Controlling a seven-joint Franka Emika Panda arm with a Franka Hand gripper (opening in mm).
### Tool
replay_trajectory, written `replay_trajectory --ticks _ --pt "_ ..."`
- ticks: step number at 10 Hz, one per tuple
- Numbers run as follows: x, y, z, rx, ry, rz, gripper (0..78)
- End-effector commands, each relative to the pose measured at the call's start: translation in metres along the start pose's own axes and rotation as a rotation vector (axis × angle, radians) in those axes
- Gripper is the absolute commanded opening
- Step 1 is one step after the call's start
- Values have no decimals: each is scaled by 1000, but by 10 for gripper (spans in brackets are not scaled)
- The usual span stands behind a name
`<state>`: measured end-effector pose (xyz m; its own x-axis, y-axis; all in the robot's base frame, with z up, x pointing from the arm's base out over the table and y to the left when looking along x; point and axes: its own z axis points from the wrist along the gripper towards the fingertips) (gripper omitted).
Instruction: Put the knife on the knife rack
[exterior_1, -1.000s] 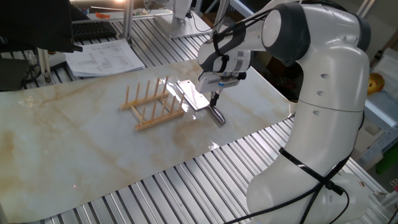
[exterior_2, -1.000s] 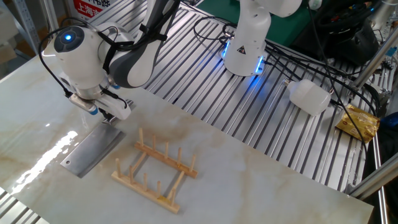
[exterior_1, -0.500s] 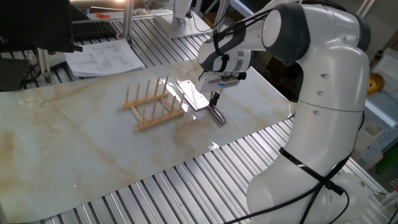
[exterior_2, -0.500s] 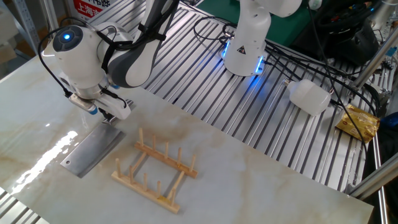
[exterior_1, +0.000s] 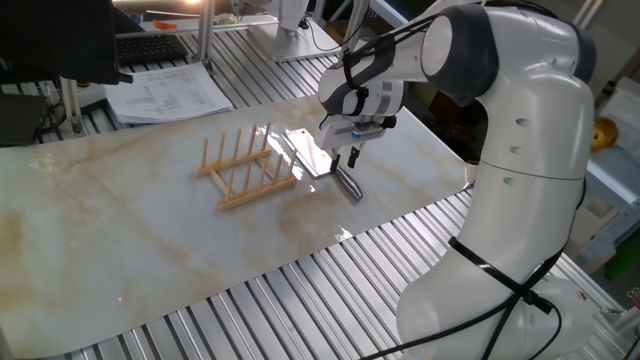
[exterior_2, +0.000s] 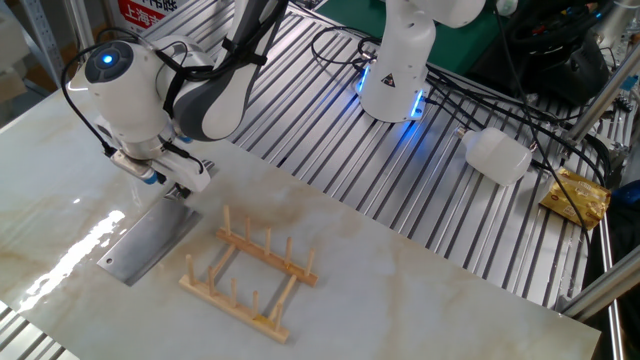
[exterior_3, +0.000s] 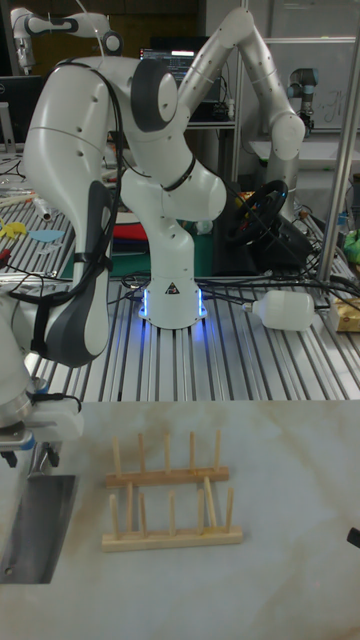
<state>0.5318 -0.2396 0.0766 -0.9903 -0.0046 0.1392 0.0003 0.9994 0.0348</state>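
**Cleaver flat on marble, jaws at its handle**

On the marble tabletop (exterior_1: 120, 230) the knife (exterior_1: 312, 153) lies flat, broad steel blade toward the knife rack (exterior_1: 245, 170), rounded handle pointing away from it toward the tabletop's near edge. Blade corner sits just beside the rack's end; whether they touch, cannot tell. Other fixed view: knife (exterior_2: 150, 238) flat beside rack (exterior_2: 250, 275), small hole near blade's far corner. Tall view: blade (exterior_3: 40, 525) at left, rack (exterior_3: 170, 495) to its right, apart by a narrow strip of marble.

Gripper (exterior_1: 349, 158) points down over the handle's root, where handle meets blade. Fingers look slightly lifted from the metal in one fixed view; jaws spread or pinching the handle — cannot tell, fingertips too small and partly hidden by the wrist. Other fixed view: gripper (exterior_2: 172, 188) low, right at the handle end.

Rack stands upright, two wooden rails, rows of thin pegs, nothing in its slots. Papers (exterior_1: 165, 92) lie past the tabletop's far edge.
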Motion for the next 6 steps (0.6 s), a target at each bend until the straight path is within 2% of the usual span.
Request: replay_trajectory --ticks 1,5,6 --pt "-1 -1 -1 2 -3 -1 774" --pt "-1 -1 -1 2 -3 -1 774" --pt "-2 1 3 9 19 -18 774"
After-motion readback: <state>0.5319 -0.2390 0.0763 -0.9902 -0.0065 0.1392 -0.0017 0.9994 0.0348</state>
